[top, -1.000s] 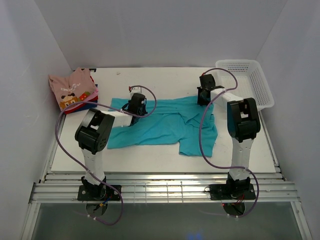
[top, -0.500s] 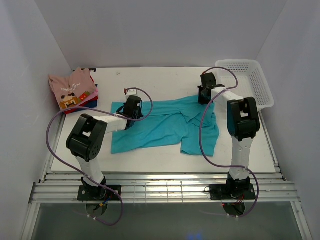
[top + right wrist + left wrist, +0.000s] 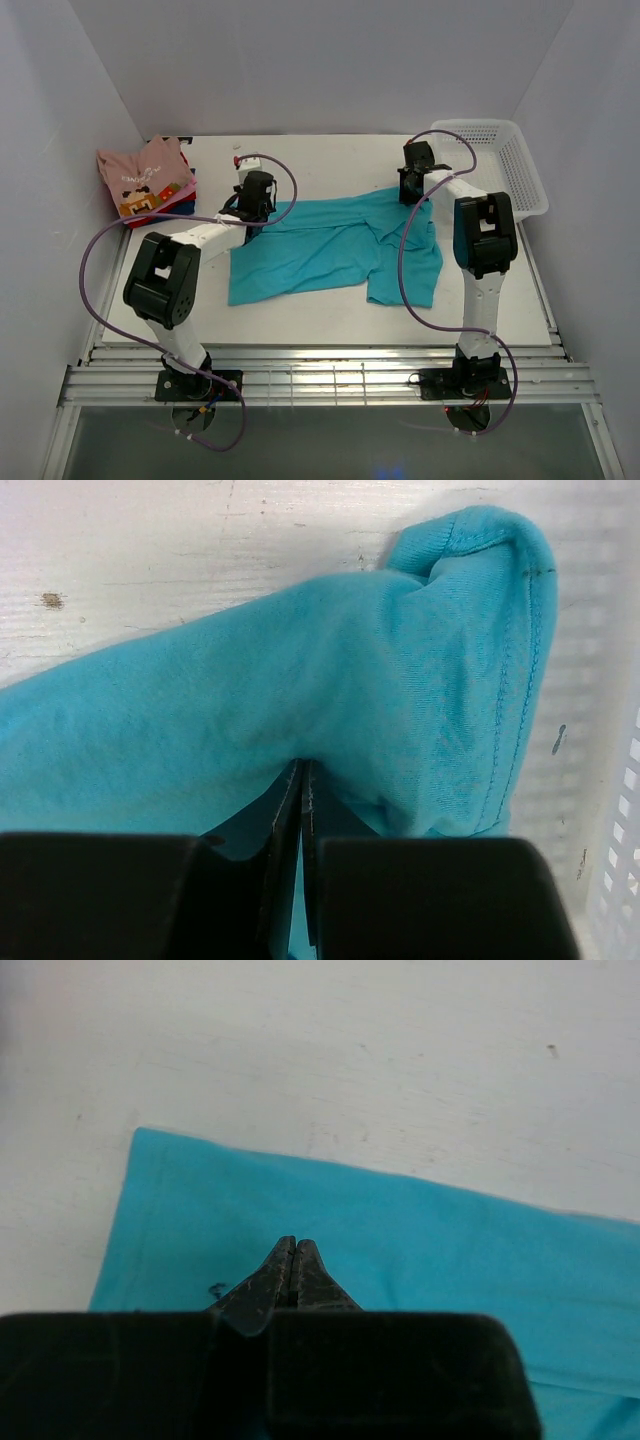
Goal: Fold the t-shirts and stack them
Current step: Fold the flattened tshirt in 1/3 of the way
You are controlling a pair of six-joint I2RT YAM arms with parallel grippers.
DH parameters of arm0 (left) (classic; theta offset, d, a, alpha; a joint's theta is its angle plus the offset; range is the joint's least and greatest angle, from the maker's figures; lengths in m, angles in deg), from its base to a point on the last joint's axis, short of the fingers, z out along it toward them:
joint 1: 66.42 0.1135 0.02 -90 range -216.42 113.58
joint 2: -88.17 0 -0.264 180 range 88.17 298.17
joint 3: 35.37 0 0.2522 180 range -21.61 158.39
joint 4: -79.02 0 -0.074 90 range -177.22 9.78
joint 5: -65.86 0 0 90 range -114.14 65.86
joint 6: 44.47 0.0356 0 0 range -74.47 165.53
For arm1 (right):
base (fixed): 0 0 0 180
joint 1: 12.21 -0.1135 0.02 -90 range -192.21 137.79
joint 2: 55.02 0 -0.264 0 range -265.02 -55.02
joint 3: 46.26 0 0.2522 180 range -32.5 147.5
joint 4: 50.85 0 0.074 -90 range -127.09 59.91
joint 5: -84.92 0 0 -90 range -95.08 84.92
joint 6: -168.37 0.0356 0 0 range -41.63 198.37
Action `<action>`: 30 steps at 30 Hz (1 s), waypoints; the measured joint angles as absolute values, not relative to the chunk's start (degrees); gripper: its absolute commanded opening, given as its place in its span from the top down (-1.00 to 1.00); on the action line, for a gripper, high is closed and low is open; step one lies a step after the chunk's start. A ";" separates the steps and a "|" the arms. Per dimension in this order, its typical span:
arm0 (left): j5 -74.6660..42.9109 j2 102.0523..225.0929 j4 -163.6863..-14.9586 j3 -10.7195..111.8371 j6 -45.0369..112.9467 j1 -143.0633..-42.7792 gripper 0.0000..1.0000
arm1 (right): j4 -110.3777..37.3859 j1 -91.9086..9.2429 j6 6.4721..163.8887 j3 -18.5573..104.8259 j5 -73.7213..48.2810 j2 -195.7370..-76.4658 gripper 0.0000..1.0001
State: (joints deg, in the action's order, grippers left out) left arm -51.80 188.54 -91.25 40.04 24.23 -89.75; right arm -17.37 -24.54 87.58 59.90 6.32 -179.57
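Observation:
A teal t-shirt (image 3: 320, 250) lies spread across the middle of the white table. My left gripper (image 3: 256, 212) is shut, its tips (image 3: 295, 1245) raised over the flat cloth (image 3: 450, 1250) just inside the shirt's far left corner. No cloth shows between its fingers. At the shirt's far right end, my right gripper (image 3: 412, 197) is shut on the teal t-shirt. The fabric (image 3: 300, 680) bunches at its closed tips (image 3: 303, 765), with a stitched hem fold to the right. A stack of folded t-shirts (image 3: 145, 180), pink with a pixel graphic on top, sits at the far left.
A white mesh basket (image 3: 500, 160) stands at the far right corner, and its wall (image 3: 625, 810) shows close beside the right gripper. White walls enclose the table on three sides. Purple cables loop from both arms over the near table.
My left gripper has moved left and away from me toward the shirt's far left corner. The shirt has shifted slightly to the right. The right gripper moved slightly farther back.

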 measured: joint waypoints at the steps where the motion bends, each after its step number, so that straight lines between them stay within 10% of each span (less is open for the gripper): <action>1: -52.02 188.57 -90.14 39.99 23.97 -89.19 1.00 | -17.37 -24.54 87.51 59.92 6.32 -179.57 0.85; 30: -41.39 202.88 -84.93 48.58 18.99 -74.43 1.00 | -17.28 -24.52 87.10 60.05 6.08 -179.66 0.85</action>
State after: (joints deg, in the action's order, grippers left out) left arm -41.39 202.88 -84.93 48.58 18.99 -74.43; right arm -17.28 -24.52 87.10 60.05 6.08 -179.66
